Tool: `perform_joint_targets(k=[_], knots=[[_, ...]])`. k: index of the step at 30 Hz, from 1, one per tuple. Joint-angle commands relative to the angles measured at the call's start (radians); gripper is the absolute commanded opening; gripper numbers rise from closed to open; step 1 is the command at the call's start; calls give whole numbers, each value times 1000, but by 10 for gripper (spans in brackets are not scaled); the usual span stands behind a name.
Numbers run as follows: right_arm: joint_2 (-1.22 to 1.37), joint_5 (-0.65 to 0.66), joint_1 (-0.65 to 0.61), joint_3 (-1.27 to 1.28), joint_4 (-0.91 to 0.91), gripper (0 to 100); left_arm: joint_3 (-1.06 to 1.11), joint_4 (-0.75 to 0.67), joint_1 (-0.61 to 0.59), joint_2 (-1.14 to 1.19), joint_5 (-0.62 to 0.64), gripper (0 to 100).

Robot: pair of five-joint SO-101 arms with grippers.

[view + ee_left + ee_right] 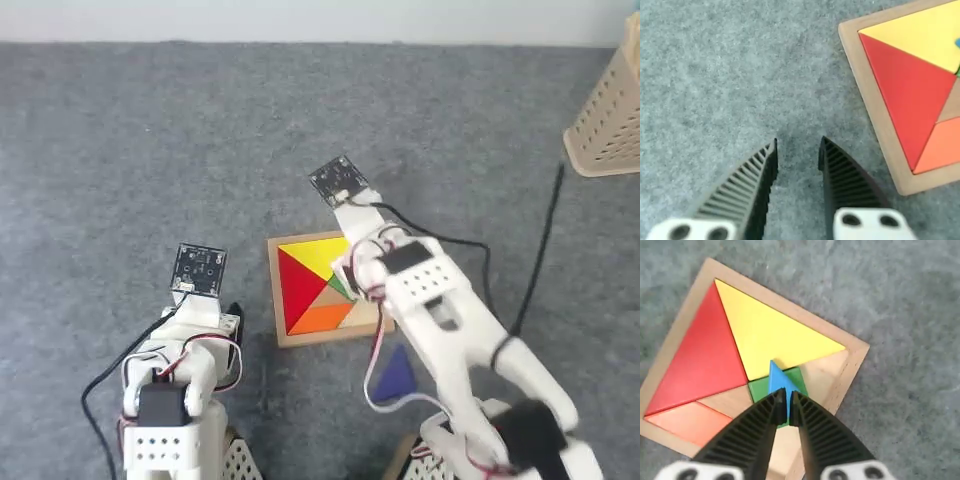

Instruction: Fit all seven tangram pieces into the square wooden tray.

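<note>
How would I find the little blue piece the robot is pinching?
Look for the square wooden tray on the grey carpet; the right gripper hangs over it. Between its fingers, above the green piece, pokes a pointed blue piece. Its neighbours, yellow, red and orange, lie flat in the tray; this one alone is gripped.
</note>
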Motion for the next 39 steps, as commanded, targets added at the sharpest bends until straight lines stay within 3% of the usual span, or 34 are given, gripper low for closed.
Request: perform_joint_targets(k=[1,5,11,30,39], knots=[[-82,20,61,35,-33,7,-4,5,0,-15,8,133],[4,28,96,26,-36,7,-4,5,0,-15,8,133],[111,49,35,-14,-25,7,-4,5,0,-15,8,133],[116,84,-139,-57,-33,7,-4,5,0,-15,8,133],[147,84,-119,-118,-145,8,-4,5,0,-15,8,133]])
